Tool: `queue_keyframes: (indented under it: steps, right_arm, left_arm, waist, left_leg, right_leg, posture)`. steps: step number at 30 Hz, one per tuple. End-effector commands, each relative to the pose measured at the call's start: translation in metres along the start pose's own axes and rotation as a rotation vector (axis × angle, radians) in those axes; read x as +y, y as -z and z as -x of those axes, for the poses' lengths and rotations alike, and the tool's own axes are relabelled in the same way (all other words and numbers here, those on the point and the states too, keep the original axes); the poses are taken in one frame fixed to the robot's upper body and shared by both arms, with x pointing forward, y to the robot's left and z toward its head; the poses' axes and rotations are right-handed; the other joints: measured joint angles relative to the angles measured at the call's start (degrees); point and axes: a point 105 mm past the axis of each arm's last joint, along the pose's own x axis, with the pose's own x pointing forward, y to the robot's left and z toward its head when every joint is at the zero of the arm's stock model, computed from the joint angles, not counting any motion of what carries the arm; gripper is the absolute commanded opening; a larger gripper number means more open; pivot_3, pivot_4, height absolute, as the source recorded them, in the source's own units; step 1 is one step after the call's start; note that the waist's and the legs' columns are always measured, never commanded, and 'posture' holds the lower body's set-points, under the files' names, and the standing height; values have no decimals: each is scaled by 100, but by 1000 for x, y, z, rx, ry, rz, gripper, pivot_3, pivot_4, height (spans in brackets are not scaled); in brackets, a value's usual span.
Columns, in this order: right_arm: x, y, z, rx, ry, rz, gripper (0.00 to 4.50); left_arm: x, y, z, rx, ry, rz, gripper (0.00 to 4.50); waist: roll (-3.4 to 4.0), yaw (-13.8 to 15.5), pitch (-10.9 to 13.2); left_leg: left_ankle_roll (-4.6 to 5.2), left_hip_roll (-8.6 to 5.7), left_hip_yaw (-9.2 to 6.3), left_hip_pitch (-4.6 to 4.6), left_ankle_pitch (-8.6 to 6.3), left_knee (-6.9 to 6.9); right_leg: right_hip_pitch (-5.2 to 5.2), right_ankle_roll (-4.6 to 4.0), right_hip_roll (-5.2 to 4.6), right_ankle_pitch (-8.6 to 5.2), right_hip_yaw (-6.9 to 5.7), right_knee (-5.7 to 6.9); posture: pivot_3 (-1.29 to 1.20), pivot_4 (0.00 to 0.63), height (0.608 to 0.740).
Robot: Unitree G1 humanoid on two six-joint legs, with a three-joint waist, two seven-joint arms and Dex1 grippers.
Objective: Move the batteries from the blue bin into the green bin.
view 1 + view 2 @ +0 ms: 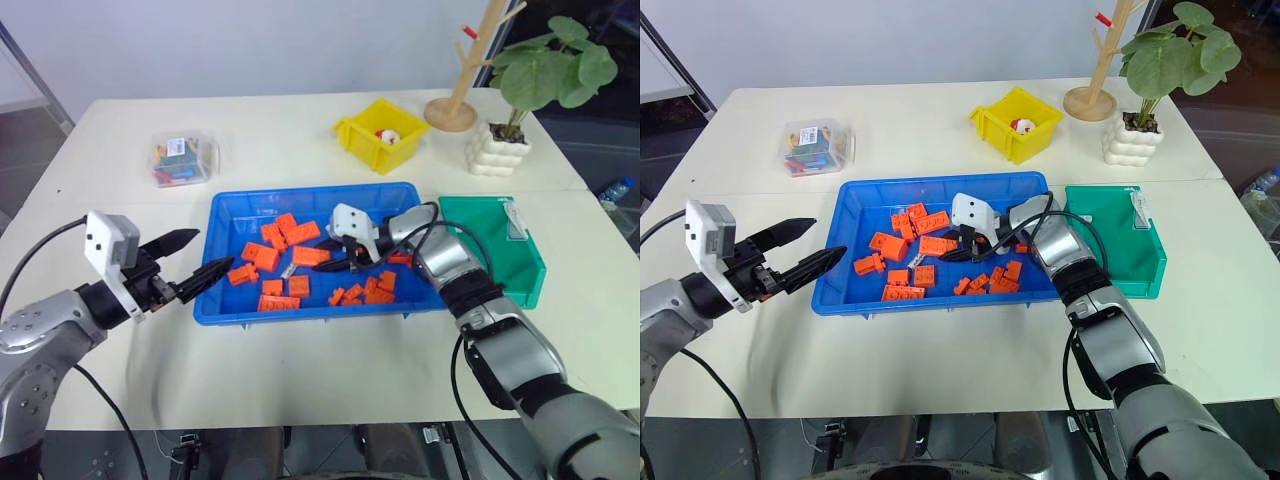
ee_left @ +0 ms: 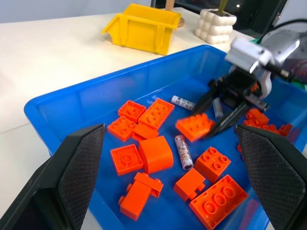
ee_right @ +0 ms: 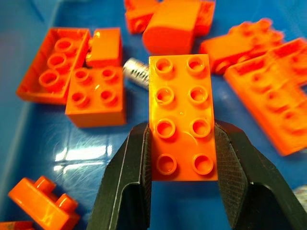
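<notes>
The blue bin sits mid-table with several orange bricks and silver batteries lying in it. One battery lies near the bin's far wall and another is just beyond the held brick. My right gripper reaches into the bin, shut on a two-by-four orange brick whose sides its fingers press. My left gripper hovers open and holds nothing, just outside the bin's left wall. The green bin stands against the blue bin's right end.
A yellow bin stands behind the blue one. A clear box of coloured bits lies at the back left. A wooden stand and a potted plant occupy the back right. A bottle shows past the right edge.
</notes>
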Motion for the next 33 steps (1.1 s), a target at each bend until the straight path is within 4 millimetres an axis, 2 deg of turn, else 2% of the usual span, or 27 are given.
queue_keyframes:
  steps: [1, 5, 9, 12, 15, 21, 27, 31, 33]
  right_arm:
    - [-30, -40, 26, -87, 124, 64, 1205]
    - [-45, -47, 39, -103, 183, 50, 1205]
    - [-40, -59, 29, -156, 165, 62, 1205]
    - [-23, -75, 5, -237, 111, 70, 1205]
    - [0, -85, -7, -288, 14, 65, 1205]
    - [47, -77, -14, -265, -136, 51, 1205]
    - [69, -63, -14, -223, -177, 27, 1205]
    - [76, -46, -13, -173, -188, 16, 1205]
    - [76, -36, -13, -143, -188, 13, 2283]
  left_arm:
    - [-1, -9, 2, -29, -2, -37, 4500]
    - [-1, -7, 0, -26, 5, -32, 4500]
    - [-1, -6, -2, -25, 11, -30, 4500]
    - [-2, -6, -3, -28, 12, -29, 4500]
    - [-2, -6, -2, -28, 9, -31, 4500]
    - [2, -10, 5, -35, -11, -28, 4500]
    - [21, -20, 20, -39, -77, -50, 4500]
    - [28, -22, 23, -30, -90, -69, 4500]
    - [30, -23, 24, -31, -93, -70, 4500]
  waist:
    - [0, 2, 0]
    - [-2, 9, -1]
    - [-1, -12, -1]
    - [-1, -34, -1]
    - [-1, -24, 0]
    - [-1, 24, -1]
    - [-1, -8, 0]
    - [-2, 6, -1]
    - [-2, 8, -1]
  left_leg:
    - [0, 0, 0, 0, 0, 0]
    - [0, 0, 0, -1, 0, -2]
    - [0, 0, 1, -1, 0, -3]
    - [0, 6, 1, -1, 0, -5]
    - [0, 14, 0, -1, 0, -8]
    - [-3, 13, 1, -5, -2, -3]
    - [-3, 19, 3, -2, -2, -4]
    - [-3, 27, 5, -2, -2, -5]
    - [-3, 27, 5, -3, -2, -5]
  right_leg:
    - [0, 0, 0, 0, 0, 0]
    - [0, 0, 0, 0, 0, -2]
    - [-2, 0, 0, 0, 0, -2]
    - [-5, -1, 5, 1, 0, 1]
    - [-10, -1, 11, 1, -1, 6]
    - [-8, -1, 10, 1, -1, 1]
    - [-10, -3, 14, 1, -2, 4]
    - [-12, -6, 22, 2, -2, 3]
    - [-10, -6, 22, 2, -2, -1]
  posture:
    - [0, 150, 740]
    - [0, 150, 740]
    - [0, 150, 740]
    - [0, 150, 740]
    - [0, 150, 740]
    - [0, 150, 740]
    - [0, 150, 740]
    - [0, 150, 740]
    - [0, 150, 740]
